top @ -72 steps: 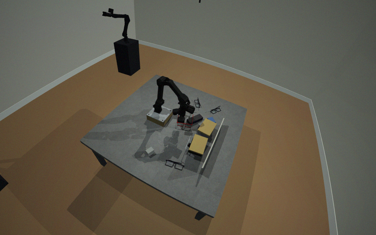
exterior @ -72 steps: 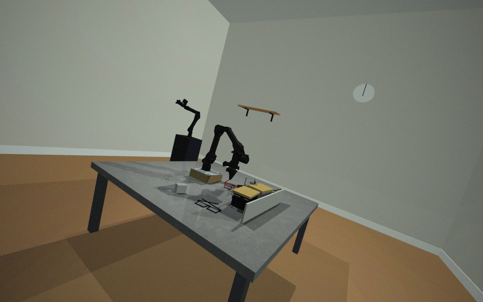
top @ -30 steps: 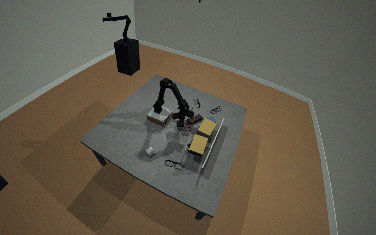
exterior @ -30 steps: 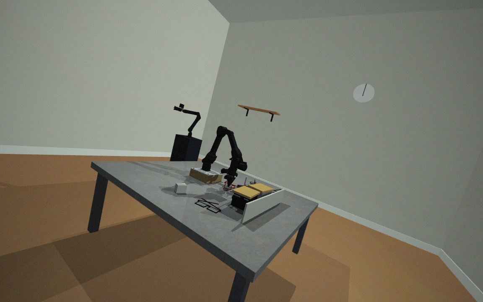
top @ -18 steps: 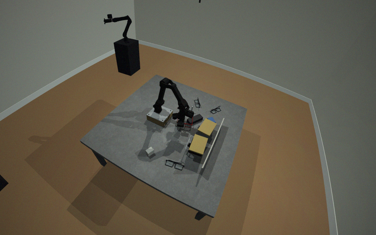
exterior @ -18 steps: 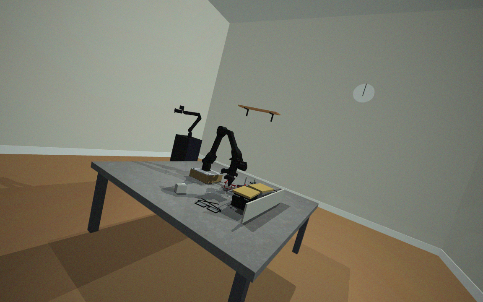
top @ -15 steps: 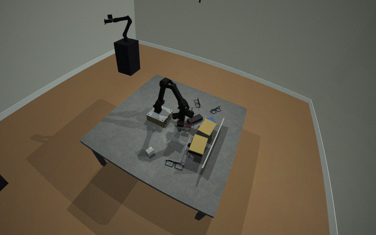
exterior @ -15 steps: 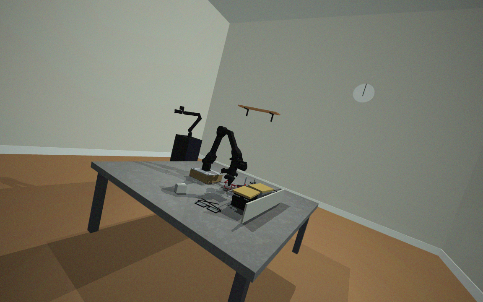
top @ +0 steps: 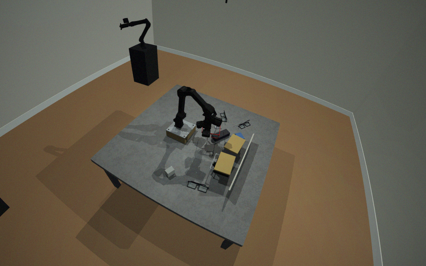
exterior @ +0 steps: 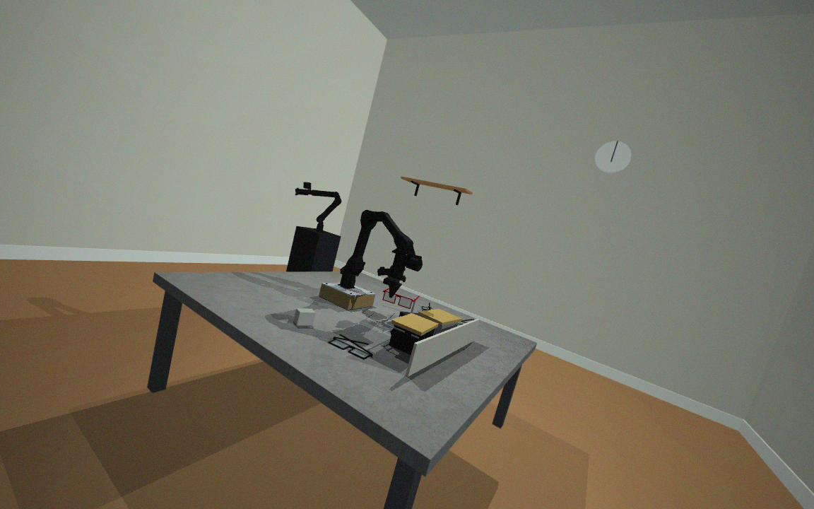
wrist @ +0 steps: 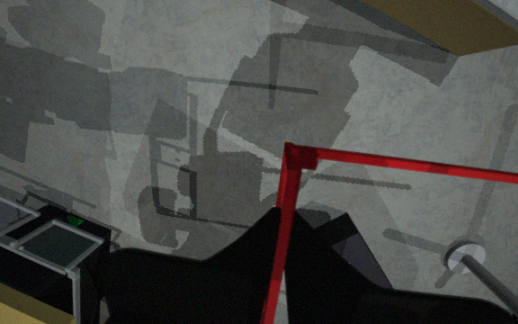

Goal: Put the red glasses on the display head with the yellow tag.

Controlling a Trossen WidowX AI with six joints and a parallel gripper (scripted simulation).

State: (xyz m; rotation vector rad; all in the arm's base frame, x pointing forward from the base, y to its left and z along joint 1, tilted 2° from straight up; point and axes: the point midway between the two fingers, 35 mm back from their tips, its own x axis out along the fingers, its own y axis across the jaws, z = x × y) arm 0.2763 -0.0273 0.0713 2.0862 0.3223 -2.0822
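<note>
My gripper is shut on the red glasses. It pinches a straight red part of the frame just below a corner in the wrist view. The glasses are held above the table, short of the two display heads. The nearer yellow-topped head wears pale-framed glasses and shows a green tag. The other yellow-topped head stands beside it; its tag is hidden.
A thin white panel stands behind the heads. A dark case lies below the glasses, near a thin stand. Black glasses and a white cube are on the near side.
</note>
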